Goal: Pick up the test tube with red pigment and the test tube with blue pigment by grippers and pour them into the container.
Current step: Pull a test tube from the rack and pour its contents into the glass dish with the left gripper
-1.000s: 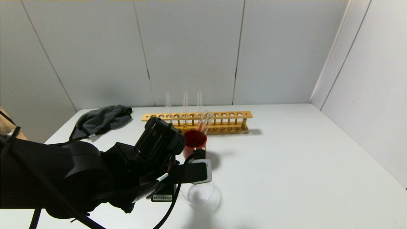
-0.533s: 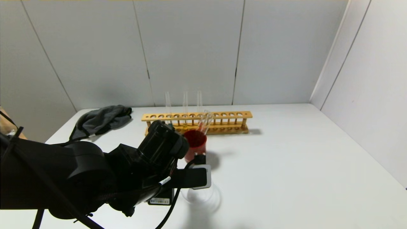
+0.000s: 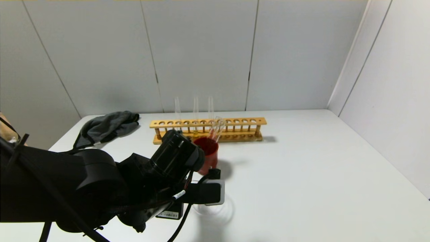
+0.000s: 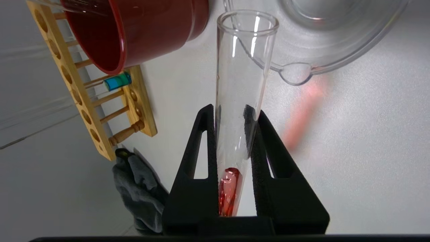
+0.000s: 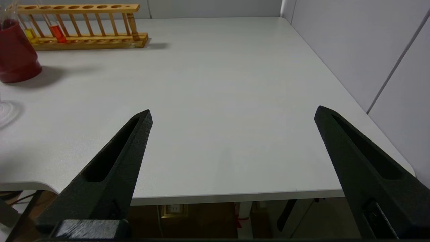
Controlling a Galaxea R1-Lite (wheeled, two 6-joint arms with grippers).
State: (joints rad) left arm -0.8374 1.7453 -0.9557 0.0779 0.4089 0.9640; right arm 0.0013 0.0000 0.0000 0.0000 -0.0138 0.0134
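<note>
Glass is most of what there is to look at here, and much of it is hard to pick out. From the left wrist view the left gripper (image 4: 231,114) has its two black jaws pressed against the test tube with red pigment (image 4: 240,101), a short column of orange-red liquid sitting at the tube's closed end, down between the jaws, while its open mouth points toward the container (image 4: 315,37). That clear beaker is cut off at the frame edge, only part of its rim and the small pouring spout showing, and a blurry pinkish streak lies on the white table (image 4: 369,151) beside it (I cannot tell what it is). From the head view the left arm's black bulk covers the gripper and the tube entirely, and only a faint arc of the container (image 3: 221,210) peeks out below the wrist camera. Behind it stands a dark red cup (image 3: 209,154) with empty tubes leaning in it, then the wooden rack (image 3: 208,129). The test tube with blue pigment (image 4: 117,81) sits in that rack, its teal bottom visible past the cup's rim. A grey cloth (image 3: 107,127) lies at the table's far left. The right gripper (image 5: 231,116) hangs beyond the table's near edge, jaws spread wide, nothing between them.
</note>
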